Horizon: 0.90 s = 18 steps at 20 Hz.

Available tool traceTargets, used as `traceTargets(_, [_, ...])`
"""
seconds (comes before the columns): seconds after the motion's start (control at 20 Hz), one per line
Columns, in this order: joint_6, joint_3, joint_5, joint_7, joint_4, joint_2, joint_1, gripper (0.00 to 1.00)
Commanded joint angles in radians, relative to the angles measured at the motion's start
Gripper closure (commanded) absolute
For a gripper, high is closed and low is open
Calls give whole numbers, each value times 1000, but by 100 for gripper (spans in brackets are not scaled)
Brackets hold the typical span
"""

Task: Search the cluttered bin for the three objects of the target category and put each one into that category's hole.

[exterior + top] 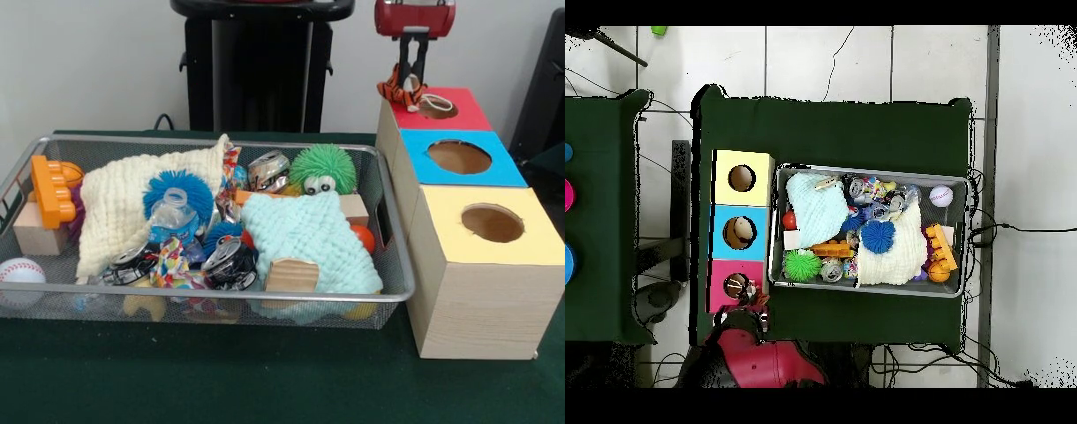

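Beside the red-topped wooden box's hole (437, 107), far right, the gripper (409, 87) clamps a small orange-and-black striped tiger toy (399, 91). This looks like the drop step; next, move over the hole and release.

Arm (414, 18): glossy red housing with black trim. Gripper (410, 81): two slim black fingers (404, 66) below it. Pedestal (261, 66): black column, black top plate.

At the frame's right, the boxes' tops were red (466, 109), blue (499, 165) and yellow (530, 237); the tabletop (221, 380) was dark green.
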Motion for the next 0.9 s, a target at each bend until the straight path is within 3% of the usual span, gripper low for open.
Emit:
traceTargets(0.05, [-104,-34,64,242,35,144,17,100])
traceTargets(0.6, [65,-67,265,256,42,29,169,100])
traceTargets(0.9, [106,-67,326,244,42,1,197,100])
